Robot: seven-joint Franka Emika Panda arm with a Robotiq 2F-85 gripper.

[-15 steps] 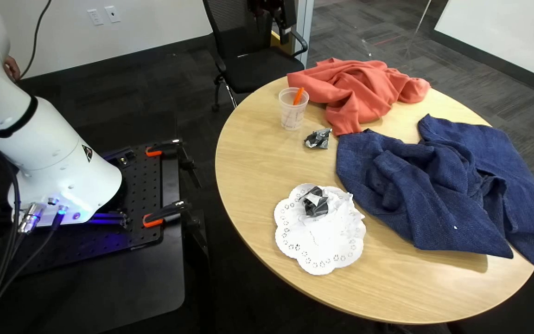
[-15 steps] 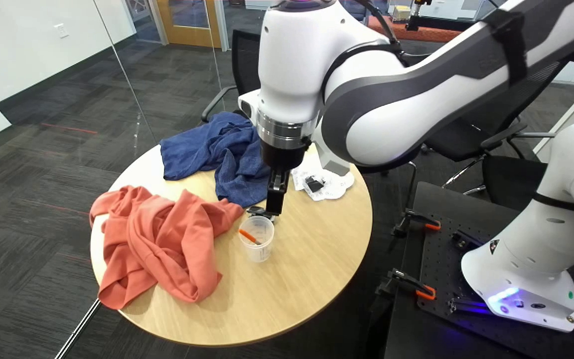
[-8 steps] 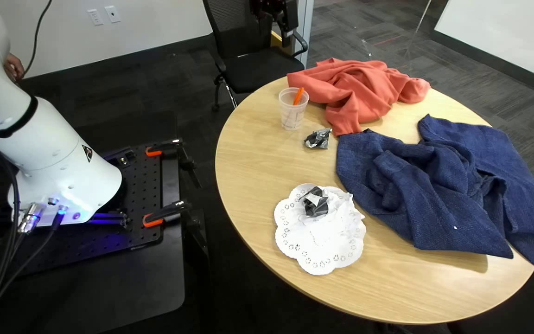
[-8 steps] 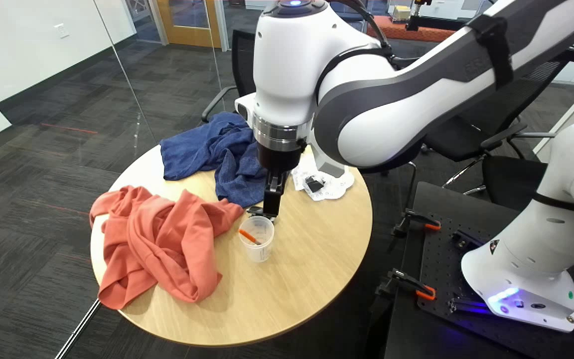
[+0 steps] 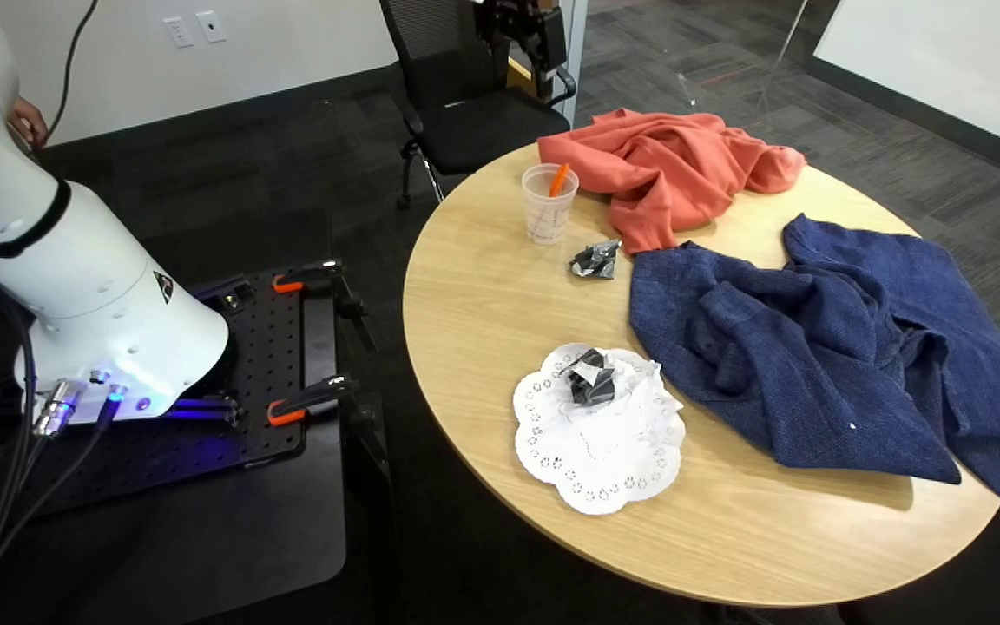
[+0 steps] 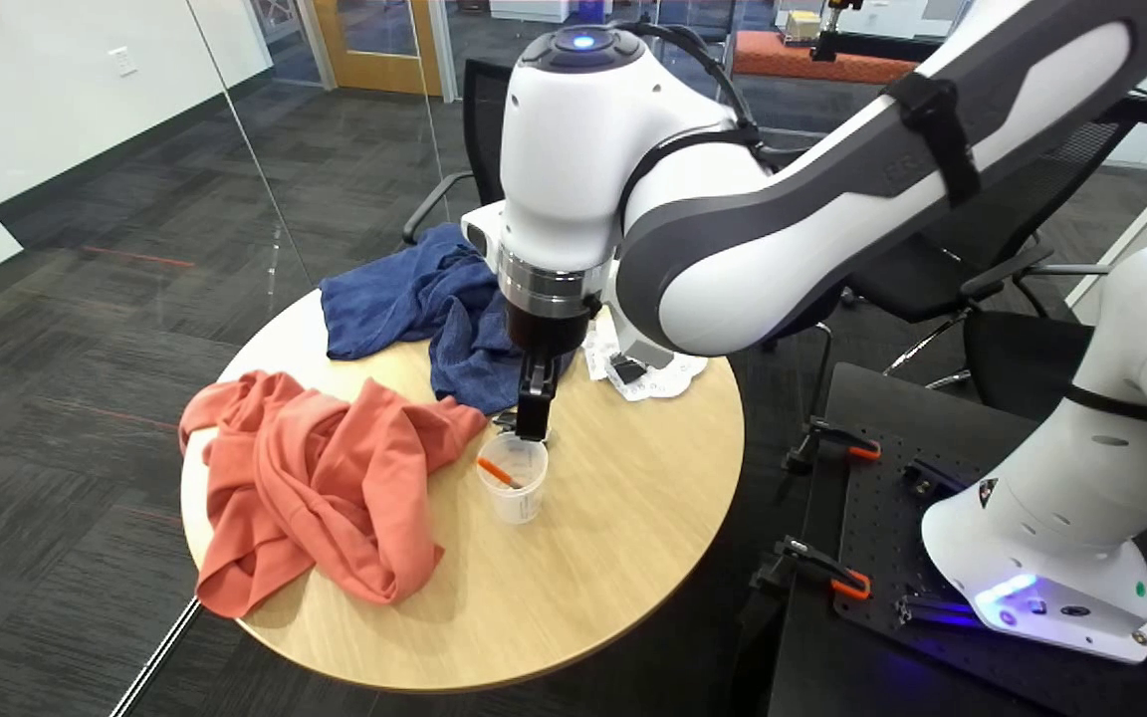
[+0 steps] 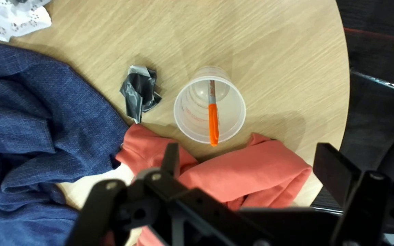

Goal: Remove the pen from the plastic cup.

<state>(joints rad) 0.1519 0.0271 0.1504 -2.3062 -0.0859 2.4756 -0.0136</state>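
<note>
The clear plastic cup stands upright on the round table in both exterior views (image 5: pixel 545 221) (image 6: pixel 517 506) and in the wrist view (image 7: pixel 186 112). The pen, grey with an orange cap, leans inside it, cap end up at the rim, in both exterior views (image 5: pixel 559 180) (image 6: pixel 499 472) and in the wrist view (image 7: pixel 213 124). My gripper (image 7: pixel 248 159) is open and empty, its fingers wide apart. In an exterior view the gripper (image 6: pixel 534 423) hangs pointing down above the table, apart from the cup. It also shows at the top of an exterior view (image 5: pixel 523 69).
A red cloth (image 6: pixel 335 488) lies beside the cup. A blue cloth (image 5: pixel 795 347) covers another part of the table (image 5: pixel 500 321). A crumpled black wrapper (image 7: pixel 139 92) lies close to the cup. A white doily (image 5: pixel 595 469) bears another dark wrapper. A black chair (image 5: pixel 483 130) stands beyond the table.
My open gripper has moved a little left and down in an exterior view, and slightly to the right in an exterior view. The cup and the pen have not moved.
</note>
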